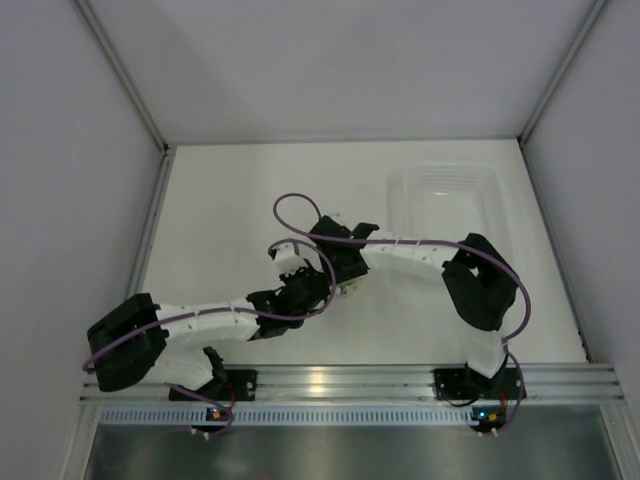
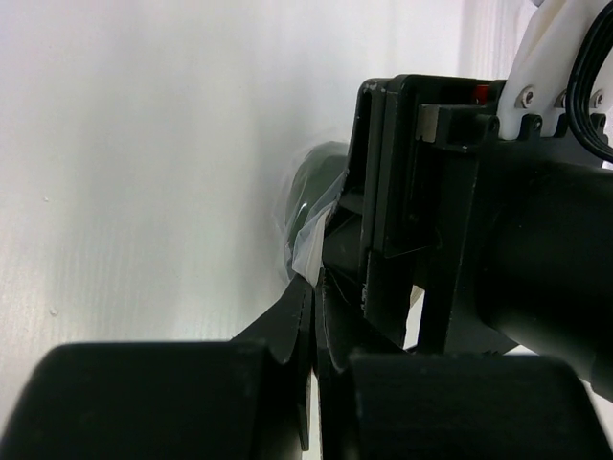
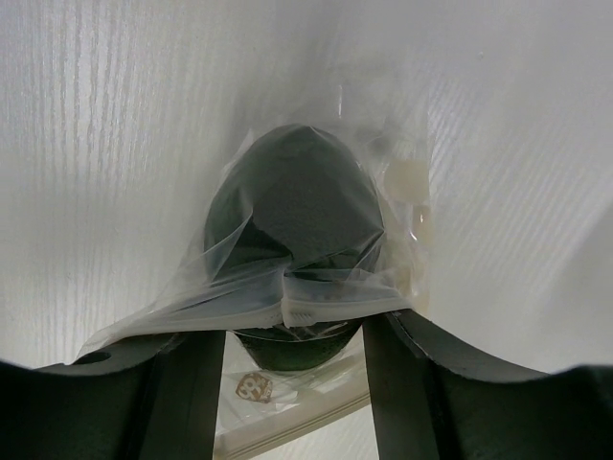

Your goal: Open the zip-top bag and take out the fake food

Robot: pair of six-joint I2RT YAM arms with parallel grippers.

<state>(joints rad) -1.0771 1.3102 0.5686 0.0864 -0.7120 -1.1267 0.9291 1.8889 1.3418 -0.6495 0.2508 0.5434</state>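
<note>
The zip-top bag is thin crinkly film: light, limp, slick, and likely to fold rather than resist. It sits mid-table between both grippers. The fake food is inside, dark green, smooth and firm-looking, and will prob. slide within the film. Best hold, in my judgement: the flat lip strip at the mouth, one side per gripper, not the bulge.

The left gripper has its fingers pressed together on a fold of film. The right gripper has its fingers apart w/ the bag end between them; I can't tell if they press on it. The clear tray stands well apart, far right.
</note>
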